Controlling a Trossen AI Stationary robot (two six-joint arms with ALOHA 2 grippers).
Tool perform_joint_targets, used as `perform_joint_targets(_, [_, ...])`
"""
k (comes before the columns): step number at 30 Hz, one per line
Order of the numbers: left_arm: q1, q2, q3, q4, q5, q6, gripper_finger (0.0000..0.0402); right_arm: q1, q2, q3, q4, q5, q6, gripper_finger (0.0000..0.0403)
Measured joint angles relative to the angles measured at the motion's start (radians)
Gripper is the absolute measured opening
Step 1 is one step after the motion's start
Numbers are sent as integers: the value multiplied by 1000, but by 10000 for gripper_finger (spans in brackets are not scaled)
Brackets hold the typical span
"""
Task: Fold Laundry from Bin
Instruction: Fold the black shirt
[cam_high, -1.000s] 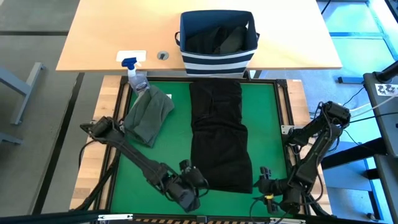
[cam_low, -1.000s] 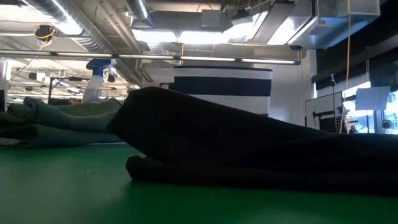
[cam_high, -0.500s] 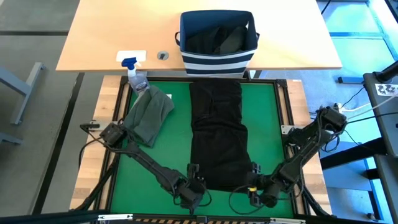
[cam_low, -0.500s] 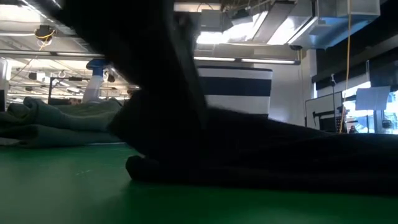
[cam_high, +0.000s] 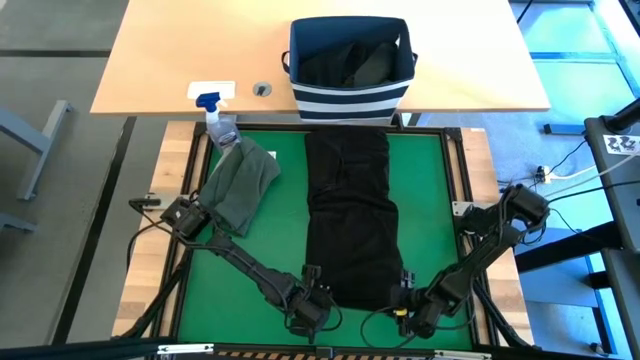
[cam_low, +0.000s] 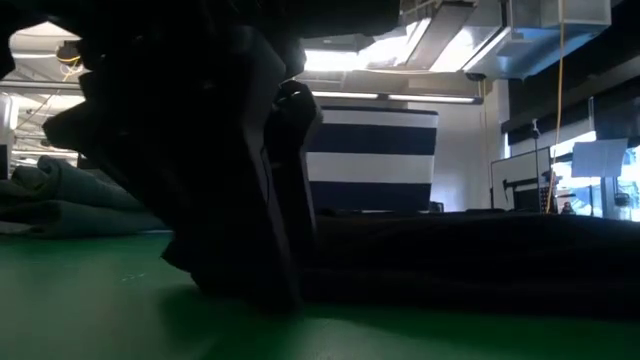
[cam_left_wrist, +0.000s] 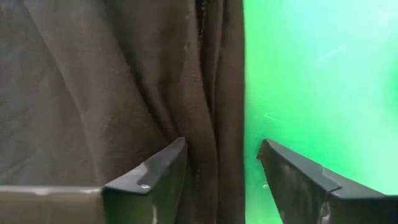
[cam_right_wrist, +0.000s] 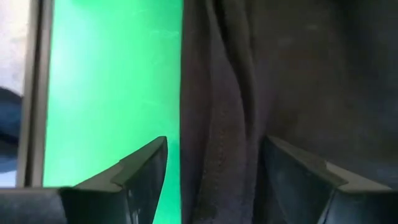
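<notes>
A black garment (cam_high: 350, 210) lies lengthwise on the green mat (cam_high: 260, 250), folded into a long strip. My left gripper (cam_high: 313, 295) is open at the strip's near left corner. Its fingers straddle the strip's near edge. My right gripper (cam_high: 405, 295) is open at the near right corner, astride the near edge. A dark olive garment (cam_high: 240, 185) lies bunched at the mat's left. The striped navy bin (cam_high: 350, 98) stands beyond the mat's far edge with dark cloth inside. No light grey garment shows. My left gripper is low at the garment's near left corner. One finger (cam_left_wrist: 155, 177) is over the cloth and the other (cam_left_wrist: 298, 180) over bare mat. I cannot tell whether they touch. My right gripper stands likewise: one finger (cam_right_wrist: 298, 174) is over cloth and one (cam_right_wrist: 137, 171) over mat. Touch cannot be told.
A clear spray bottle with a blue nozzle (cam_high: 218, 125) stands at the mat's far left corner, next to the olive garment. The bin rests on a wooden table (cam_high: 170, 60) behind the mat. Bare green mat lies on both sides of the black strip.
Both grippers have gone down to the black garment's near corners, the right also a little toward the left. The left arm now fills the left of the low view. The garment has stayed put.
</notes>
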Motion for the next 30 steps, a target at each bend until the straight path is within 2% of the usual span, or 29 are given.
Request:
perform_joint_targets(4, [0, 2, -1, 4, 0, -15, 158, 1, 38, 5, 7, -1, -42, 264])
perform_joint_targets(8, [0, 2, -2, 3, 6, -27, 89, 1, 64, 9, -57, -1, -44, 258])
perform_joint_targets(10, [1, 2, -3, 3, 0, -53, 52, 0, 64, 8, -74, 3, -44, 237])
perform_joint_targets(13, [2, 3, -5, 32, 0, -126, 11, 0, 65, 6, -87, 8, -44, 178])
perform_joint_targets(18, [-12, 6, -6, 134, 6, -149, 11, -1, 64, 5, -97, -5, -42, 37])
perform_joint_targets(19, [-14, 4, -6, 157, 21, -155, 10, 0, 60, 9, -103, -8, -43, 20])
perform_joint_targets(23, [-32, -26, -10, 189, 107, -204, 6, 12, 47, 74, -197, -20, -44, 25])
perform_joint_targets(27, [-67, -90, -13, 196, 105, -295, 8, 59, 46, 200, -300, -28, -105, 12])
perform_joint_targets(30, [-106, -126, -9, 262, 85, -330, 8, 112, 43, 272, -307, -1, -131, 10])
